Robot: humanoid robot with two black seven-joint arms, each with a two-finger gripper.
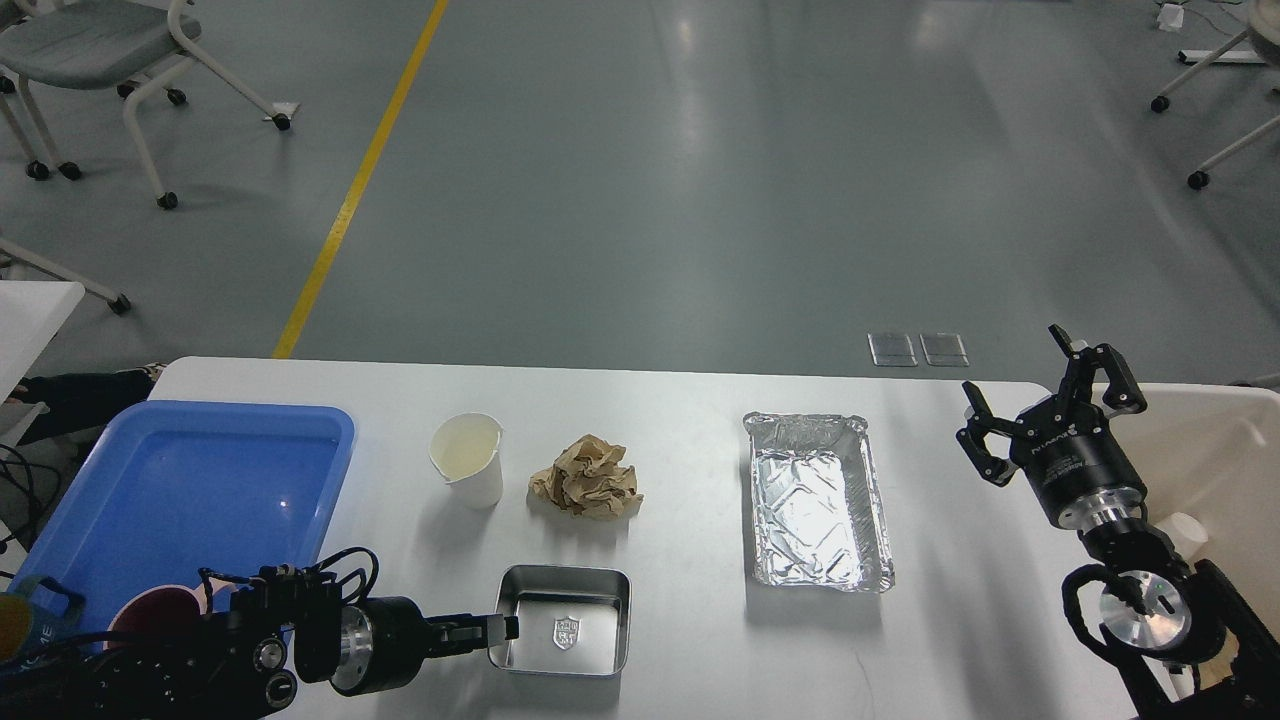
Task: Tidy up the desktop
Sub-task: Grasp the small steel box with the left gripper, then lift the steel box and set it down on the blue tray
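The white desktop [700,400] carries a white paper cup [468,460], a crumpled ball of brown paper [588,477], an empty foil tray [815,500] and a small square steel tray [565,635] near the front edge. My left gripper [500,628] reaches in low from the left, its fingers closed on the steel tray's left rim. Held above the desktop's right end, my right gripper [1018,372] is open and empty.
A blue plastic tray [180,480] lies at the left end with a dark red cup [150,610] in its near corner. A cream-white bin [1220,450] stands beyond the right edge. Wheeled chairs stand on the grey floor behind.
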